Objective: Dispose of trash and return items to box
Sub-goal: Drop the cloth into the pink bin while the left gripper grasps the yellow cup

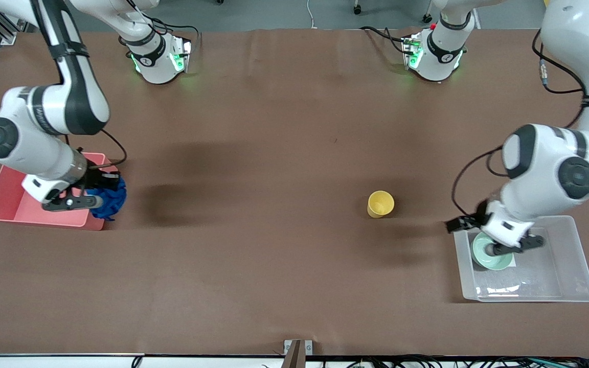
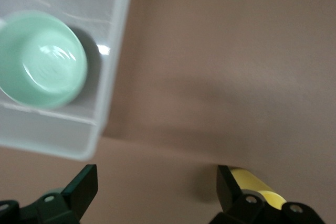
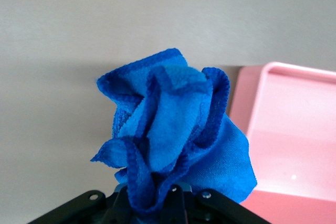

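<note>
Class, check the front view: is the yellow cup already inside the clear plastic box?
No. The yellow cup stands on the bare table, apart from the clear box, which holds only the green bowl.

One cloth (image 1: 110,202), cup (image 1: 380,203), bowl (image 1: 483,253); two tubs (image 1: 575,266) (image 1: 5,204).

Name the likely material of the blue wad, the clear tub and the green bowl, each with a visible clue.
Blue wad: soft cloth, likely microfibre; fuzzy nap, stitched hems, limp folds.
Clear tub: translucent plastic; the table shows through and its rim catches glare.
Green bowl: glossy, probably glazed ceramic or hard plastic; bright highlights inside, look alone cannot settle which.
</note>
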